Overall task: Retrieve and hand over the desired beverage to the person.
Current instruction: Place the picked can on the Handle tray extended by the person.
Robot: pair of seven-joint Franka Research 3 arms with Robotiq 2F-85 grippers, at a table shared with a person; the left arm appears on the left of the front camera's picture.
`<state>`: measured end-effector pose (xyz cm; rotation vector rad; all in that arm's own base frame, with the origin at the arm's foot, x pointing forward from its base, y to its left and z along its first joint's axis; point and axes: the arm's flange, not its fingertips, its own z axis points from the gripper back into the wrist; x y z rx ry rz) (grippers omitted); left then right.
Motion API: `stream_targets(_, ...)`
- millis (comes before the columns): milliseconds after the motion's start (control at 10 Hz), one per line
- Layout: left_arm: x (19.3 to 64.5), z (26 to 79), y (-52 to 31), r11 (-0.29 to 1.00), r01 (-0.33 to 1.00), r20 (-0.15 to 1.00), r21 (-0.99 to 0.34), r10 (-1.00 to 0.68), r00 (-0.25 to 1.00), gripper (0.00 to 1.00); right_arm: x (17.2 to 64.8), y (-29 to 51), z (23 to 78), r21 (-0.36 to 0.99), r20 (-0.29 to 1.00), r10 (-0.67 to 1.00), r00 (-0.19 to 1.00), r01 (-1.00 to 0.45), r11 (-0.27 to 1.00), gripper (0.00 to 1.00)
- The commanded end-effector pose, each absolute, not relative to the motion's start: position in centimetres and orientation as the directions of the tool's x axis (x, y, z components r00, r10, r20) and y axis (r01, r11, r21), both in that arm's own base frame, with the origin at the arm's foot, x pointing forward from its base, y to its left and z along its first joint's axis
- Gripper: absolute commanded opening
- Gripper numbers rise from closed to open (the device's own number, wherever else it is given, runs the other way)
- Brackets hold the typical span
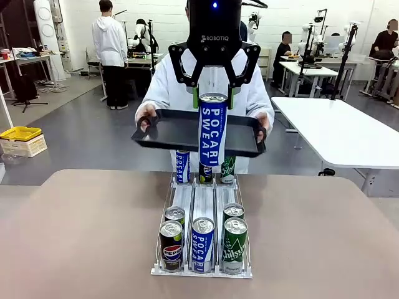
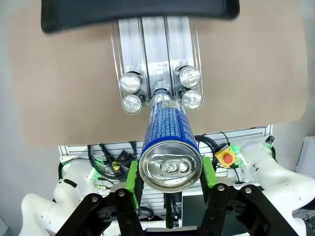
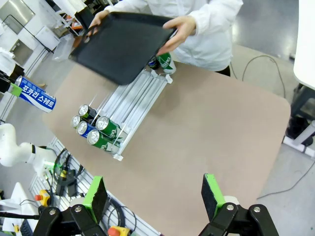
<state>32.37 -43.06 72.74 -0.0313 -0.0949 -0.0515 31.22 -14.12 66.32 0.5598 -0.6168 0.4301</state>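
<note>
**Pocari Sweat can gripped and lifted, tray held out**

Your left end effector (image 1: 213,99) was clamped on the blue Pocari Sweat can (image 1: 212,137) near its top. It held the can upright in the air over the can rack (image 1: 203,198). The can hung on the robot's side of the black tray (image 1: 168,132), not touching it. The person (image 1: 163,84) held that tray in both hands beyond the tabletop (image 1: 81,230). Your right end effector (image 3: 155,197) stood open high over the tabletop, holding nothing.
</note>
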Motion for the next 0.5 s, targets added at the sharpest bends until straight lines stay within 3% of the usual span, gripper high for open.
stream_targets(0, 31.94, 72.86, -42.61, 0.998, 0.058, 0.106, -0.040, -0.053, 0.993, 0.00, 31.44, -14.01, 66.34, 0.365, 0.653, 0.206, 0.729, -0.541, 0.758, 1.00)
stream_targets(400, 31.94, 72.86, -42.61, 0.998, 0.058, 0.106, -0.040, -0.053, 0.993, 0.00, 31.44, -14.01, 66.34, 0.365, 0.653, 0.206, 0.729, -0.541, 0.758, 1.00)
